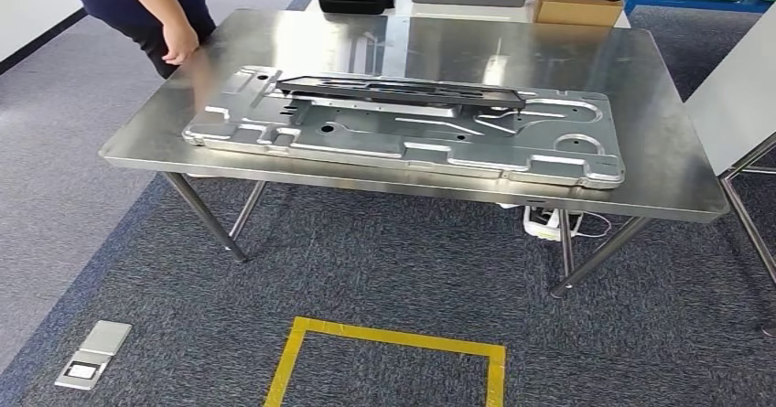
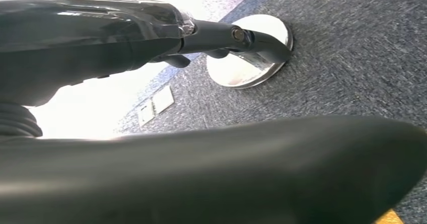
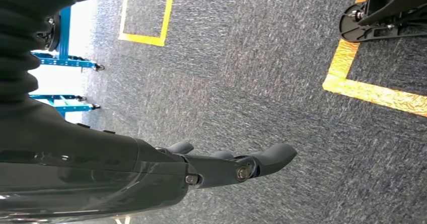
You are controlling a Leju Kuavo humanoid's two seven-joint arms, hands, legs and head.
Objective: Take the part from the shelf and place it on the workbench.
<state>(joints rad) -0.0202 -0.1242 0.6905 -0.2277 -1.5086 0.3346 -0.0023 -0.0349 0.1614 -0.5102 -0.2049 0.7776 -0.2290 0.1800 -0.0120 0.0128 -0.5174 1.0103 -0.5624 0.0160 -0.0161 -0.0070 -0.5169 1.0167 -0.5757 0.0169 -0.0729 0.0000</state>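
Head camera looks down on the workbench [image 1: 137, 142]; both wrist cameras face nearby carpet [image 3: 262, 58].

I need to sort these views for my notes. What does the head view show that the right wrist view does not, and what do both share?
Head view: the steel workbench bearing a large pressed metal panel with a dark part on top, and a person at its far corner.
Right wrist view: the right hand, empty, fingers extended over the floor, plus blue frame legs.
Both: grey carpet with yellow floor tape.

No legible text or labels.
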